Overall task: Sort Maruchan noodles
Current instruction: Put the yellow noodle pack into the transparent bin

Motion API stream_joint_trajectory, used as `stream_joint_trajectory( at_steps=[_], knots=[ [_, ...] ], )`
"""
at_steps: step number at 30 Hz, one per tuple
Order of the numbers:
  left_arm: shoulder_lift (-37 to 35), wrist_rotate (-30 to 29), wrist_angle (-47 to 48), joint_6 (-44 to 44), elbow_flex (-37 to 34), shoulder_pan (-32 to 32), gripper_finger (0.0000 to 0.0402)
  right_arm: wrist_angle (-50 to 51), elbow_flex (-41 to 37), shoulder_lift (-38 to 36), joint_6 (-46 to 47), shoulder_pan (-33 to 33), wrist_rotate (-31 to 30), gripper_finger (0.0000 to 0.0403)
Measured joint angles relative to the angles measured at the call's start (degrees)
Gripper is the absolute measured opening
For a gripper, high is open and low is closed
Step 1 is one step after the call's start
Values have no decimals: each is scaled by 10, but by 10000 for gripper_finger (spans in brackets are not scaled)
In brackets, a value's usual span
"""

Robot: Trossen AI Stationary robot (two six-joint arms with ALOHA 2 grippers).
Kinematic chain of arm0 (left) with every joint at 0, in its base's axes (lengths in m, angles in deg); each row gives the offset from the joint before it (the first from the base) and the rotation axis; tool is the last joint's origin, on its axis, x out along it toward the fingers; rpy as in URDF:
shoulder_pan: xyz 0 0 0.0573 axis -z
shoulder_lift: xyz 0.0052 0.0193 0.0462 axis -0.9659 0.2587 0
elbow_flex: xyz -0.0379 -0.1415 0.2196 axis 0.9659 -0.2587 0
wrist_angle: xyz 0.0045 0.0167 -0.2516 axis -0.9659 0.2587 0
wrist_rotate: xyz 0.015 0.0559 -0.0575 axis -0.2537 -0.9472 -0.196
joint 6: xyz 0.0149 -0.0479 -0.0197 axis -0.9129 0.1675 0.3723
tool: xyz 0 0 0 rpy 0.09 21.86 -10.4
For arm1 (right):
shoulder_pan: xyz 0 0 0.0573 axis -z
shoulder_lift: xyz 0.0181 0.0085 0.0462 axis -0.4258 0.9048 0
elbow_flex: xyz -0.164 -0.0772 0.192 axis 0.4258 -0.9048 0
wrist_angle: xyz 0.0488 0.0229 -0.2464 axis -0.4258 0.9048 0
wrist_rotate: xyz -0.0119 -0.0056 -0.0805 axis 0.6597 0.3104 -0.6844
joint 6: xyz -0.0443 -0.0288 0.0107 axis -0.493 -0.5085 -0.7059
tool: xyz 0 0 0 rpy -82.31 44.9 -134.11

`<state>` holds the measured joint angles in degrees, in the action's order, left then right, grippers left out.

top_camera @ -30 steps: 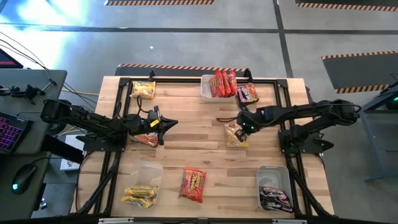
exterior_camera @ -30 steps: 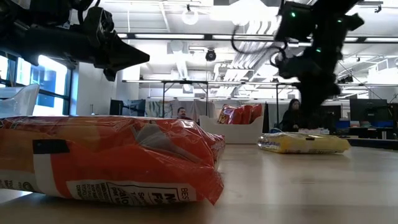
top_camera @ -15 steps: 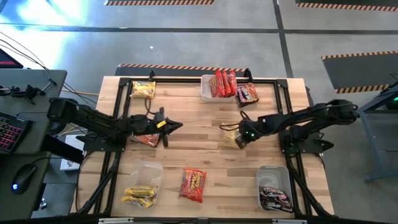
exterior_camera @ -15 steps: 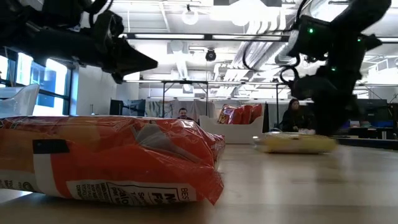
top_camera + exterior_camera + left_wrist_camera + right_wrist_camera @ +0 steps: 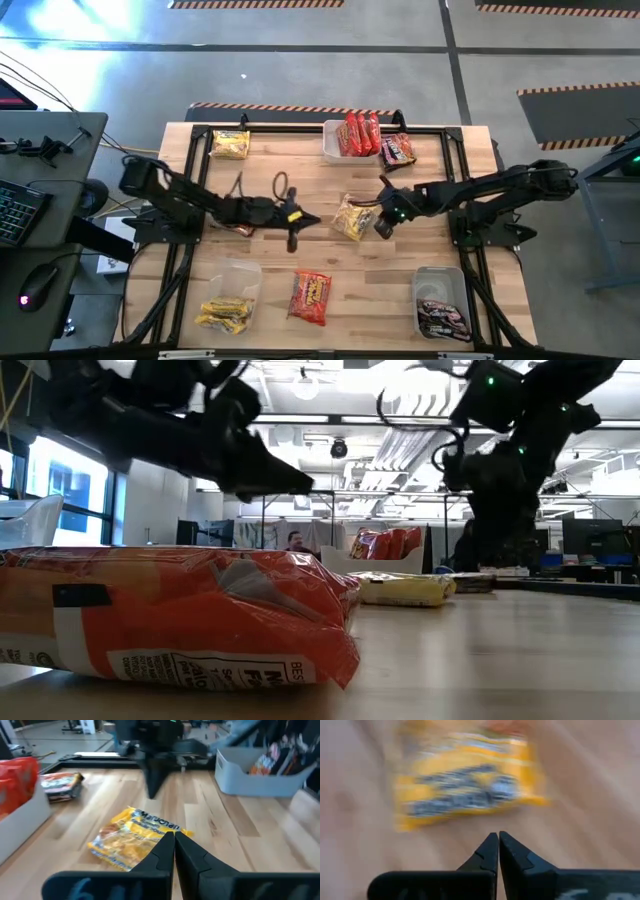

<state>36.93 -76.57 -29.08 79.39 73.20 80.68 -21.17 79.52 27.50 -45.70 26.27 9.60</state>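
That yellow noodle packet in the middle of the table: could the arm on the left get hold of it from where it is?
Probably yes. The yellow noodle packet lies flat on bare wood with nothing between it and the left gripper. But those fingers are shut, so they must open first. The right gripper sits close on its other side.

Yellow packet (image 5: 351,217) fills the narrow, seemingly bare gap between both grippers.

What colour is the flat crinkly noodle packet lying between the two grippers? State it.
Yellow wrapper with dark lettering; the left wrist view shows it best.
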Motion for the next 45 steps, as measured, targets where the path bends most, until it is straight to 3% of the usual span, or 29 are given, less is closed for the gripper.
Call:
stream_joint_trajectory(
  at_steps=[4,8,15,25,30,36,45],
  knots=[
    [55,0,4,-24,46,9,28,66,0,0,2,6,-87,0],
    [98,6,21,-26,89,12,63,69,0,0,4,16,-152,0],
    [151,31,75,-106,152,23,117,9,0,1,-22,24,-139,0],
    [209,-68,91,-223,190,36,143,-14,1,27,15,24,-172,0],
    [227,-83,92,-269,203,36,143,-47,1,85,15,25,-153,0],
    [234,-83,102,-302,209,36,141,-163,1,149,10,25,-71,0],
    [232,-83,159,-322,209,37,140,-230,1,168,19,25,-27,0]
  ],
)
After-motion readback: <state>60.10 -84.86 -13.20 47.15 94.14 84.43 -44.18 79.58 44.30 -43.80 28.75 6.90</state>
